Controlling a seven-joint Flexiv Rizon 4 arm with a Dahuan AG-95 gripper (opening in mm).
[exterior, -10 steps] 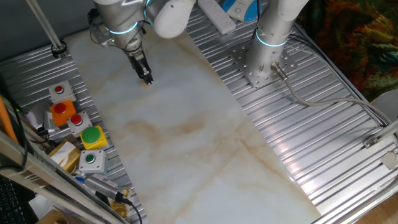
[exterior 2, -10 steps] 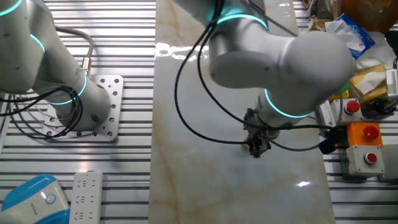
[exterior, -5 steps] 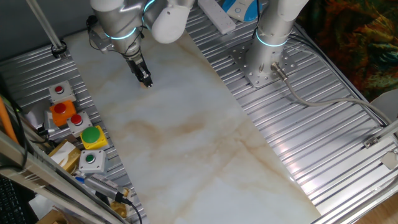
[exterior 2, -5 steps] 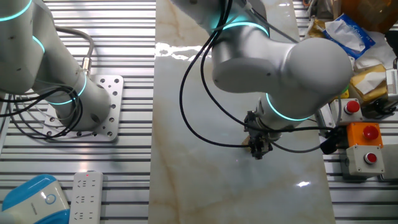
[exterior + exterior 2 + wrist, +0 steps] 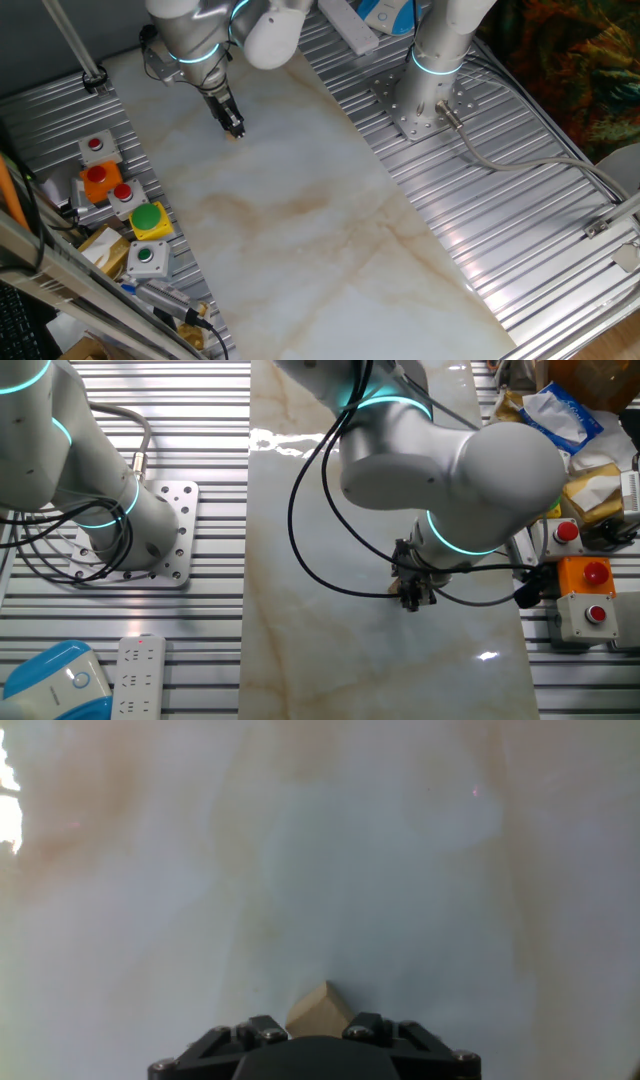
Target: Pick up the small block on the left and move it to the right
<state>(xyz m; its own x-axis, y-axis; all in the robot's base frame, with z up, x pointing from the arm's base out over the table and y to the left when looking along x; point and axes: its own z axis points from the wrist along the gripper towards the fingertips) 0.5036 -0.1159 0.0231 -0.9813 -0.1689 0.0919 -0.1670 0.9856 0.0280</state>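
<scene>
The small block (image 5: 320,1006) is a tiny tan wooden cube, seen in the hand view at the bottom centre, corner up, between my two black fingers (image 5: 252,1028). My gripper (image 5: 312,1022) is closed onto it on both sides, low on the white marble tabletop (image 5: 330,850). In one fixed view the gripper (image 5: 233,126) points down at the far left part of the marble. In the other fixed view the gripper (image 5: 412,598) touches down a little right of the marble's middle. In both fixed views the fingers partly hide the block.
Push-button boxes stand left of the marble: a red button (image 5: 95,147), an orange box (image 5: 98,181), a yellow box with a green button (image 5: 150,220). A second arm's base (image 5: 425,105) is bolted on the ribbed metal to the right. A power strip (image 5: 138,675) lies nearby.
Over the last second the arm moved slightly down, the fingertips staying over the same spot on the marble. In the last half second nothing visibly moved.
</scene>
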